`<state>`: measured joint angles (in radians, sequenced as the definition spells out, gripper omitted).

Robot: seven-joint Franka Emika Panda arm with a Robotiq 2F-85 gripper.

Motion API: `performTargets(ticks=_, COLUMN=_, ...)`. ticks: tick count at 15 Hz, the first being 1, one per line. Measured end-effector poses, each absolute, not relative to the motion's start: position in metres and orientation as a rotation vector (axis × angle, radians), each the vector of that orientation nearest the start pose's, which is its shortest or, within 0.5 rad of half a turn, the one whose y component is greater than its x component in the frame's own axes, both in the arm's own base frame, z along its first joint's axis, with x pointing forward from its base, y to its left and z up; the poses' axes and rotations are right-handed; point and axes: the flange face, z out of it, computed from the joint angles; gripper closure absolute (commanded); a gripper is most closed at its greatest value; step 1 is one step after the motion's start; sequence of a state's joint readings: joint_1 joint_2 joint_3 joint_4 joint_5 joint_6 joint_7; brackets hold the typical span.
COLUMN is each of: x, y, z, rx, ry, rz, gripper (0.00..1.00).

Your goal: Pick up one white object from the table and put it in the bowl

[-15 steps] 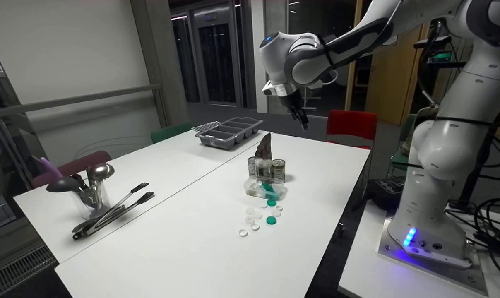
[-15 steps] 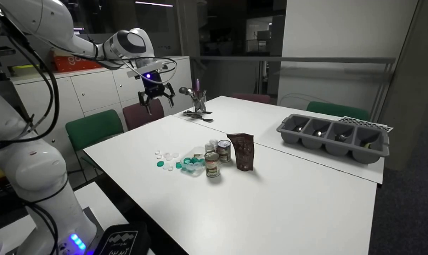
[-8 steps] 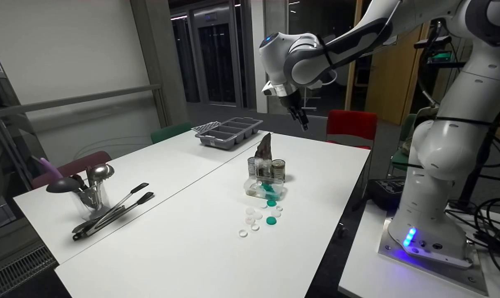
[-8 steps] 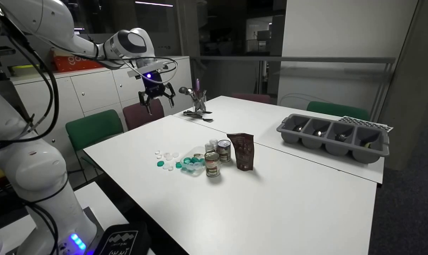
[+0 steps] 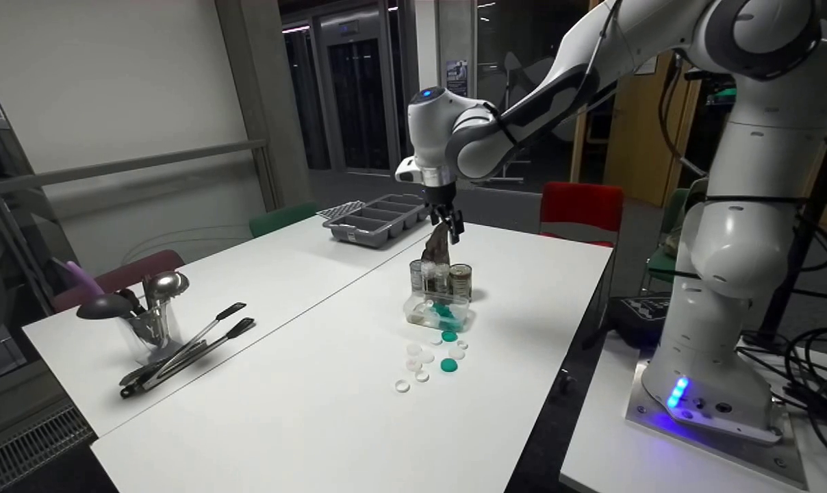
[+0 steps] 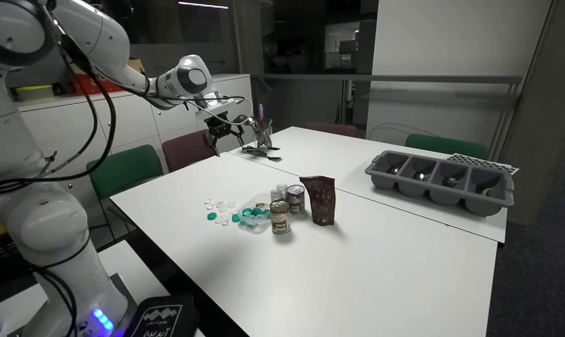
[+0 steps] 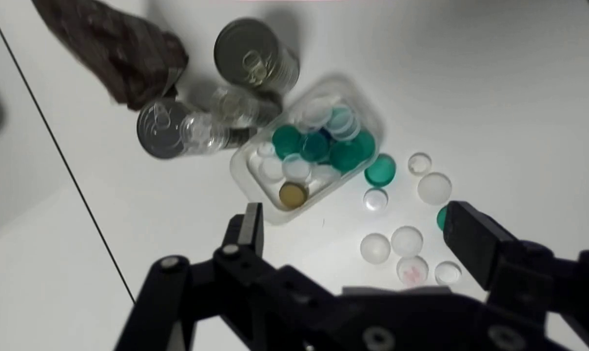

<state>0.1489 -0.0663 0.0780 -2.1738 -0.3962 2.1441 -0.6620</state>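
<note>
Gripper (image 7: 355,229): well above the desk (image 5: 283,431), its two fingers spread wide, nothing held between them.
White caps (image 7: 406,241): loose on the desk, roughly below the jaws; the wrist view shows several in the gap, nearer one finger than the other. Round and flat, so no long axis dictates the wrist's turn; the move wants mostly a straight drop.
Outermost cap (image 5: 402,386): lies apart from its neighbours, toward the end edge where the utensil cup (image 5: 169,335) stands. I judge it easiest, with room for a finger each side; which cap is wanted cannot be told.
Clear box (image 7: 272,209): near the caps, farther from the corner where that end edge meets the robot's side. Probably the bowl meant; green caps (image 7: 345,156) and pale ones lie in it.
Cans (image 6: 280,217) and pouch (image 6: 320,201): upright beyond the box, on its side away from the caps, so a carry from the caps' side should miss them.
Robot-side edge: runs alongside the base (image 5: 721,404), apart from the caps; there seems room to come down there.
</note>
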Motion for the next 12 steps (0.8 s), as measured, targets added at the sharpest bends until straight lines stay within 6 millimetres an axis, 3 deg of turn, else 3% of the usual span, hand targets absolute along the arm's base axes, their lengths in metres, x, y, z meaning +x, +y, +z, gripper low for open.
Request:
performTargets(ticks=6, x=0.569, y=0.142, z=0.387, rx=-2.583, ry=-2.040, rz=-0.162, gripper=0.00)
performTargets(ticks=9, x=0.580, y=0.156, z=0.372, rx=-2.414, ry=-2.097, rz=-0.193, gripper=0.00)
performTargets(ticks=12, x=0.583, y=0.158, z=0.368, rx=-2.391, ry=-2.106, rz=-0.195, gripper=0.00)
